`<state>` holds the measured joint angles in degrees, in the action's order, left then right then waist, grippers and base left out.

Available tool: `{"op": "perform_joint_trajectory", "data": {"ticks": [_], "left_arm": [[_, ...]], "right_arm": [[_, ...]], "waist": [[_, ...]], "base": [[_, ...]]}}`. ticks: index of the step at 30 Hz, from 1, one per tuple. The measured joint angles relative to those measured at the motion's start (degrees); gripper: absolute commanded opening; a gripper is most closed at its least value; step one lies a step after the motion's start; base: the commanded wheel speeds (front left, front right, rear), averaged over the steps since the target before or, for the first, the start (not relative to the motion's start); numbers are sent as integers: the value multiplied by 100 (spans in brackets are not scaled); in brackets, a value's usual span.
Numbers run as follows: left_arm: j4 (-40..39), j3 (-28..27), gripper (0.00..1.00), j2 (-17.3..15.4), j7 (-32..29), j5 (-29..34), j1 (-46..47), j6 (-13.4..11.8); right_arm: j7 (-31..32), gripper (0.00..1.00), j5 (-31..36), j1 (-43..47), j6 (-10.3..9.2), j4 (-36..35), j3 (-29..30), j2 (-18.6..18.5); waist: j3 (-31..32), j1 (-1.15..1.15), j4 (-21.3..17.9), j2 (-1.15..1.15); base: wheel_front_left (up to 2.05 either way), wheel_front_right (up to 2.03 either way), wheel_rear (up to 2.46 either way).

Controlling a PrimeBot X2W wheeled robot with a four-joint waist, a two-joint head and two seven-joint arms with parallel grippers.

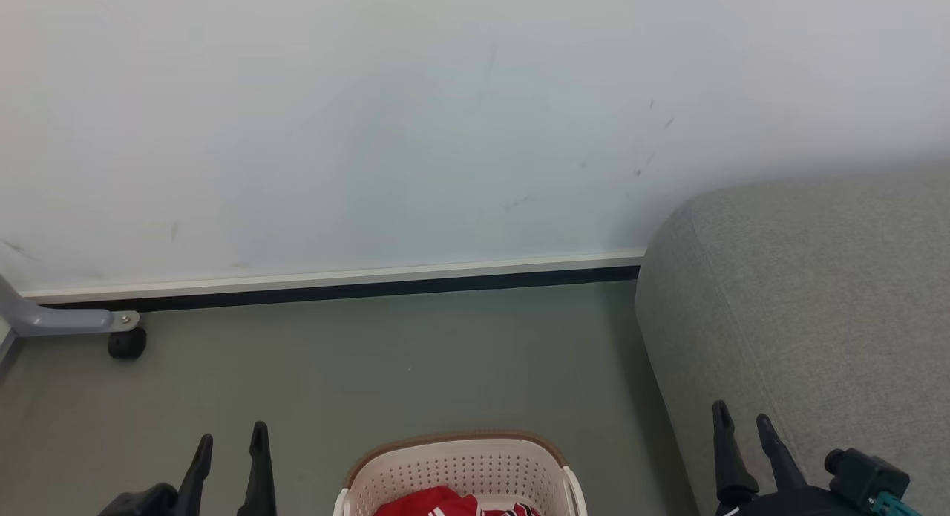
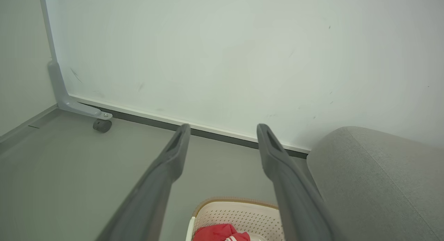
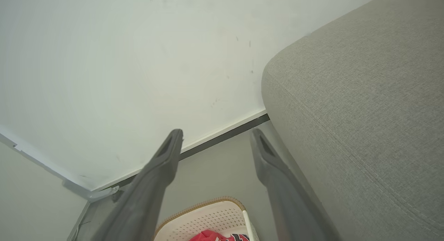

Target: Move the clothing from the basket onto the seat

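Bright red clothing (image 1: 434,503) with white trim is bundled inside the small cream-white perforated plastic basket (image 1: 460,436) with a brown rim, set on the grey floor (image 1: 371,367) just beside the large grey fabric-upholstered seat (image 1: 816,293). One garment or two cannot be told. The left gripper (image 1: 231,434) and right gripper (image 1: 742,416) are held spread, nothing grasped.

Bright, even, soft light; sharp pictures, wrist views bowed at edges.

A staged test room: wheeled white partition (image 1: 371,130), grey sofa (image 1: 816,293), plain floor (image 1: 386,367).
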<state>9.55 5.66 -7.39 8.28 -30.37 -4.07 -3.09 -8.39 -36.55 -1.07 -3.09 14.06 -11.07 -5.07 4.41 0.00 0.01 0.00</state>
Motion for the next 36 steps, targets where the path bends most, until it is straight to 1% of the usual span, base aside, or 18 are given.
{"op": "perform_joint_trajectory", "data": {"ticks": [12, 18, 31, 36], "left_arm": [[-51, 59, 100, -22, 247, 751, -198, -146], [-56, 98, 100, -22, 350, 1116, -253, -153], [-75, 193, 100, -29, 586, 2038, -359, -248], [-78, 202, 100, -29, 620, 2100, -408, -250]], "right_arm": [[-234, 100, 840, 57, -98, -46, -246, -65], [-337, 100, 1236, 75, -152, -71, -368, -80], [-572, 100, 2136, 163, -254, -105, -602, -143], [-590, 100, 2245, 164, -270, -123, -625, -145]], "waist": [[77, 0, -2, 0], [108, 1, -5, 0], [167, 1, -16, 0], [167, 0, -16, 0]], "base": [[0, 0, 0], [0, 0, 0], [0, 0, 0], [0, 0, 0]]}}
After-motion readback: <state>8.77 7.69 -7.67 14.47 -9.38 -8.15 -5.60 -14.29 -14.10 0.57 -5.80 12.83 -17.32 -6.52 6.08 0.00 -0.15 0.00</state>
